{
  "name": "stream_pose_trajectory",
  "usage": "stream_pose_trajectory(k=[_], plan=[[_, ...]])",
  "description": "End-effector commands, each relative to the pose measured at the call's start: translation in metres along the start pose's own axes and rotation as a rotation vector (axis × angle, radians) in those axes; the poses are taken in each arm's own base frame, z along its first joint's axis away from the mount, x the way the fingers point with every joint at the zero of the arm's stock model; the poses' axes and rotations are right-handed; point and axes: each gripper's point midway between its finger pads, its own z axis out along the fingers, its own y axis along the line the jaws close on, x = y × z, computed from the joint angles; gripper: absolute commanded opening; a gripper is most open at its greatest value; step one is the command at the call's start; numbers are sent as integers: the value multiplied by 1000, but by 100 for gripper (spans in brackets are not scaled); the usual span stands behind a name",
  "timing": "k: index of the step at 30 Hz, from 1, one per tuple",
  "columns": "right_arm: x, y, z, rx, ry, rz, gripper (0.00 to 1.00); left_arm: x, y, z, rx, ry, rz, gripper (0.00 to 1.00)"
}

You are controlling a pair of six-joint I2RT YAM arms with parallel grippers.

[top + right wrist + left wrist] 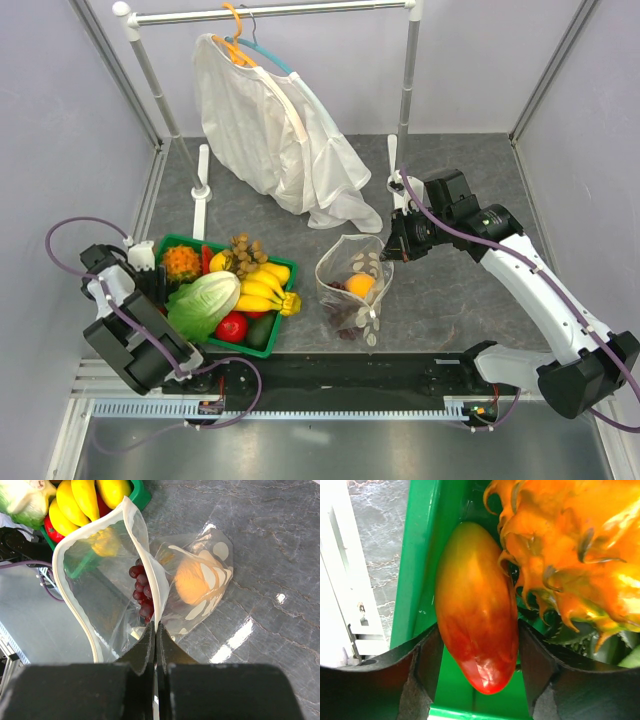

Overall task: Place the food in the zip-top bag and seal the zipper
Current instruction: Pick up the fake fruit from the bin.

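- Crowding the green basket (420, 555) at the left of the counter (440, 310) with toy produce, the tan berry bunch (246, 250) among it.
- Pinching the zip-top bag (100, 605) rim in the closed right gripper (156, 628), mouth gaping beside the basket.
- Straddling an orange-red fruit (475, 605) inside the basket with the open left gripper (480, 650).
- Carrying the peach-like ball (192, 582) and grape bunch (141, 587) inside the bag.

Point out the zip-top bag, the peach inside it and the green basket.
zip-top bag (151, 572), right wrist view, rim of its mouth.
peach (360, 285), top view, its middle.
green basket (190, 238), top view, far rim.
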Motion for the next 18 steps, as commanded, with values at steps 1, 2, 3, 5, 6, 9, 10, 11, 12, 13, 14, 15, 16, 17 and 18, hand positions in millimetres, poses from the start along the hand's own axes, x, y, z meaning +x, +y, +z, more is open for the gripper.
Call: stream_pose_trajectory(k=[1, 2, 3, 5, 6, 9, 10, 11, 12, 13, 14, 15, 16, 17, 18], plan=[[-9, 0, -3, 6, -30, -13, 0, -8, 6, -4, -55, -48, -3, 62], [-9, 1, -4, 5, -31, -15, 0, -7, 6, -7, -62, -48, 6, 58], [-10, 1, -4, 5, -32, -16, 0, -9, 7, -13, -81, -65, 18, 56], [-9, 1, -5, 5, -32, -15, 0, -5, 8, -22, -111, -57, 33, 53], [-10, 2, -5, 5, -33, -17, 0, -6, 9, -27, -130, -66, 40, 53], [-9, 2, -5, 3, -33, -14, 0, -11, 13, -50, -196, -105, 71, 47], [-7, 1, -4, 3, -28, -9, 0, -15, 14, -59, -221, -130, 82, 46], [-7, 2, -4, -1, -29, -11, 0, -19, 15, -67, -234, -141, 85, 43], [-7, 2, -5, -1, -32, -12, 0, -21, 15, -71, -238, -146, 87, 43], [-6, 2, -4, -2, -28, -7, 0, -25, 16, -76, -239, -157, 87, 42], [-6, 2, -4, -4, -29, -8, 0, -32, 17, -83, -239, -165, 80, 40], [-6, 2, -4, -2, -28, -5, 0, -36, 17, -87, -236, -173, 77, 39], [-6, 3, -5, -5, -30, -7, 0, -42, 16, -91, -222, -188, 73, 38], [-6, 3, -5, -7, -29, -6, 0, -53, 19, -99, -220, -209, 65, 35], [-7, 3, -5, -6, -32, -7, 0, -55, 16, -102, -200, -209, 56, 34]])
